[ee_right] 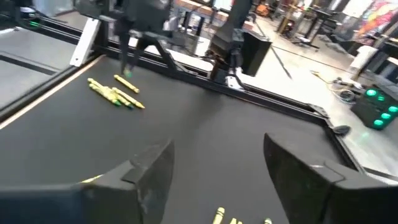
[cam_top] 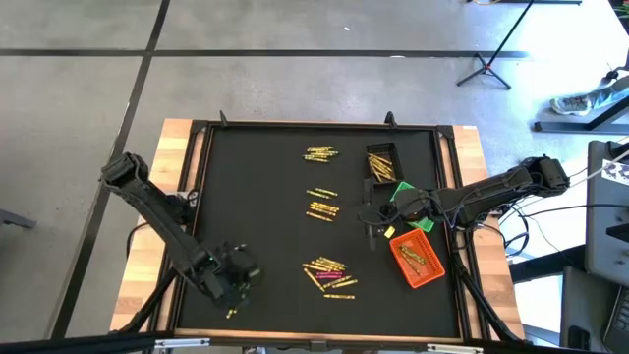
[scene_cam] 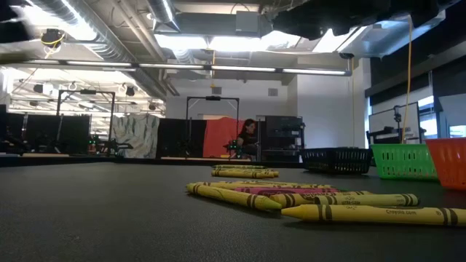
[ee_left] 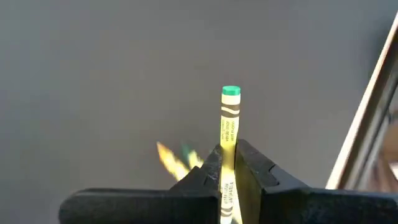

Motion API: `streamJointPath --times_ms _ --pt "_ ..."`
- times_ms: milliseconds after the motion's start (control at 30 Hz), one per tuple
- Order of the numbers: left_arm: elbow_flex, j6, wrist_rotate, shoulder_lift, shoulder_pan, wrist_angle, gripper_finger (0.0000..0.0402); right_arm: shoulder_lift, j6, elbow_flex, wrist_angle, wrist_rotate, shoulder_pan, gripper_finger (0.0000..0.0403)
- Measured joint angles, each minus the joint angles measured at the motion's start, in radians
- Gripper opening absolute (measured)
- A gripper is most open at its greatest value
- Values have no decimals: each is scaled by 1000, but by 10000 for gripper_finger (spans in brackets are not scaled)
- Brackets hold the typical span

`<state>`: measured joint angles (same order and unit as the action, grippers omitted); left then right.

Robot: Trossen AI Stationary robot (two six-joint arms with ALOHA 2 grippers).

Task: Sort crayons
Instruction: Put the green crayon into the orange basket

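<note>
1. High view: the left gripper (cam_top: 232, 285) sits low over the black mat (cam_top: 256, 216) near its front left corner, with a small yellow crayon (cam_top: 231, 313) just beside it. The right gripper (cam_top: 373, 218) hovers beside the green bin (cam_top: 404, 193), between the black bin (cam_top: 382, 163) and the orange bin (cam_top: 417, 259). Crayon clusters (cam_top: 321, 206) lie along the mat's middle; more lie in the black and orange bins.
2. Low view: yellow crayons (scene_cam: 364, 212) and one pink one (scene_cam: 287, 191) lie in a loose pile in the foreground, with the three bins at the right; a seated person (scene_cam: 247, 135) shows far behind.
3. Left wrist view: the fingers (ee_left: 208, 177) are clenched on a yellow-wrapped crayon with a green tip (ee_left: 229, 124). Blurred shapes beyond it are possibly further crayons.
4. Right wrist view: the fingers (ee_right: 152, 171) stand spread wide apart with nothing between them, above the mat; a cluster (ee_right: 115, 93) lies farther off.
</note>
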<state>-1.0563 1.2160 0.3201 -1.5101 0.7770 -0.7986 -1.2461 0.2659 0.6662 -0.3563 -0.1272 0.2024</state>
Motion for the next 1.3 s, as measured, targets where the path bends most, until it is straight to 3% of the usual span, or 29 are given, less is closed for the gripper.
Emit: streamJointPath --times_ms 200,467,733,933,1167,1300 --pt "-52 -440 245 0 -113 149 7 0 -18 0 9 97 0 259" --pt "-42 -1002 437 -10 -183 529 7 -55 -89 0 -17 121 1 259" --pt "131 -1397 384 -14 -234 1080 7 -169 -83 1 -217 118 38 260" --pt "287 -1514 179 -15 -323 1498 7 -229 -52 0 -392 52 97 260" --pt "319 -1507 48 -28 -390 1628 7 -310 -48 1 -523 31 99 260" --pt "319 -1530 32 -49 -408 1682 7 -354 -43 39 -531 33 100 251"
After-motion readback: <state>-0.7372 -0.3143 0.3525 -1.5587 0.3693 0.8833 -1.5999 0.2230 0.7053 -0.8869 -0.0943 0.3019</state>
